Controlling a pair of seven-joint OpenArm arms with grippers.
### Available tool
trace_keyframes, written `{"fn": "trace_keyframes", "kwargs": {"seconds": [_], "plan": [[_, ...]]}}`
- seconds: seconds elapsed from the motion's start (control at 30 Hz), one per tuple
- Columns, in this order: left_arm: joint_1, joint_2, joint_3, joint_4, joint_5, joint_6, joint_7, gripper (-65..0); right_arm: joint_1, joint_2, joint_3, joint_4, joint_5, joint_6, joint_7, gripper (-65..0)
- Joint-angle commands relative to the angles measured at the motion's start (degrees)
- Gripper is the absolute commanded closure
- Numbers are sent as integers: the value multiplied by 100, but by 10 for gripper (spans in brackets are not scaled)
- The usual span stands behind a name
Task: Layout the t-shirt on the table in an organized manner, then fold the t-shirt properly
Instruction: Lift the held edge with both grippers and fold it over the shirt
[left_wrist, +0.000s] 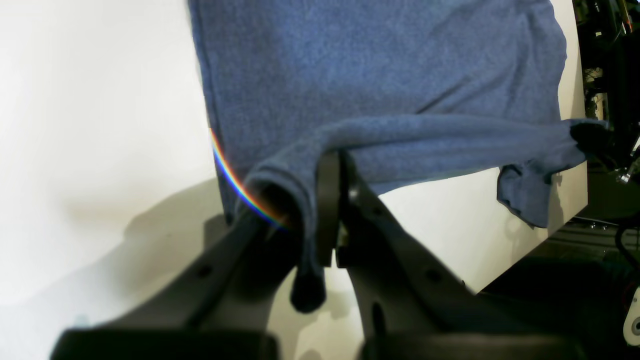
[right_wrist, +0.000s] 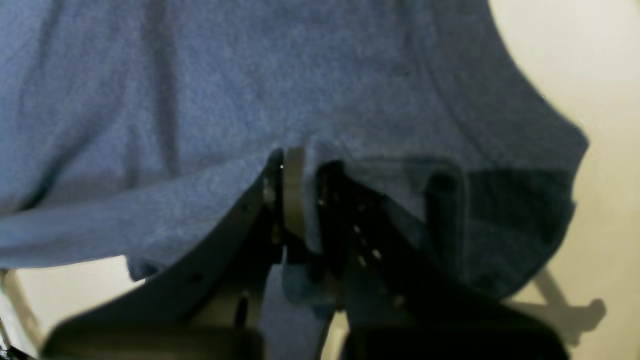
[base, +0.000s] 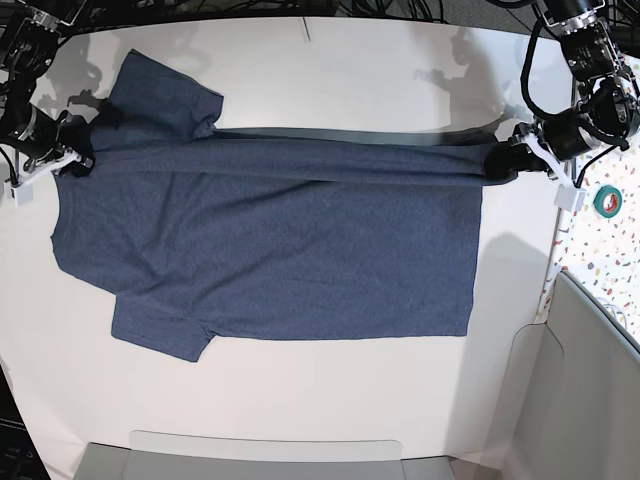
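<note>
Two hands held the t-shirt (base: 270, 250) at once, each clamped on the far long edge of the cloth. The left hand (left_wrist: 327, 200) was closed tight on a bunched fold near the hem corner, at the right of the base view; the right hand (right_wrist: 295, 200) was closed just as tight on fabric beside the far sleeve, at the left. Between them the edge ran as a taut raised ridge, while the rest of the navy garment lay spread flat on the white tabletop (base: 300, 420), plain side up, the near sleeve resting toward the near left.

From here the main risk seemed to be uneven travel. If one hand led the other while carrying the edge nearward, the fold line would likely skew and the hem would miss the near edge. Pulling the ridge tighter could drag the whole shirt, and the far sleeve looked likely to tuck in crooked.
</note>
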Motion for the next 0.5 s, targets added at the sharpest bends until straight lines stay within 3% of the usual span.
{"fn": "trace_keyframes", "kwargs": {"seconds": [0.0, 0.2, 0.47], "plan": [[-57, -103, -43, 78, -109, 12, -82, 0, 114, 129, 1, 80, 2, -6, 84, 0], [-57, -103, -43, 78, -109, 12, -82, 0, 334, 85, -272, 71, -666, -6, 84, 0], [-57, -103, -34, 78, -109, 12, -82, 0, 334, 76, -351, 62, -728, 2, 84, 0]]}}
